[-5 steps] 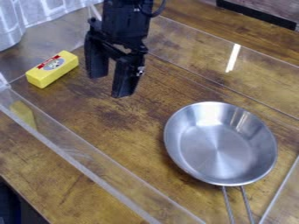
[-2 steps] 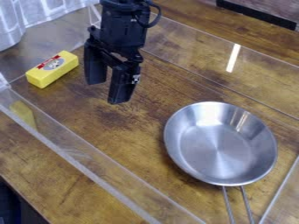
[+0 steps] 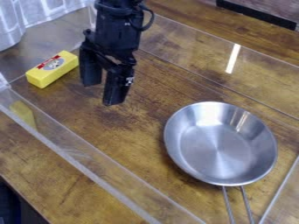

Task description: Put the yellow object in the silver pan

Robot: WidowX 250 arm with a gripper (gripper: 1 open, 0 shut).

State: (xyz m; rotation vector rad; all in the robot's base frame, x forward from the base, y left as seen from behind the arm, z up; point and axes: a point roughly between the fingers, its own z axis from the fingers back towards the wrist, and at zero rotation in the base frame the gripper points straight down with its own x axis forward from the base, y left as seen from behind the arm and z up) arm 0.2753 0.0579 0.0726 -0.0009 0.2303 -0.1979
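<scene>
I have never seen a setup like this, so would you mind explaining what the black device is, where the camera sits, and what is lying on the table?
The black device is the end of a robot arm, and its tip is a two-fingered pincer, pointing almost straight down. Its fingers are spread open and hold nothing. There is only one view, from a camera looking down at an angle onto a wooden table. Two loose things lie on it: a small yellow object with a red-and-white label, just left of the pincer, and an empty silver pan at the lower right. The yellow object is not yet in the pan.
</scene>
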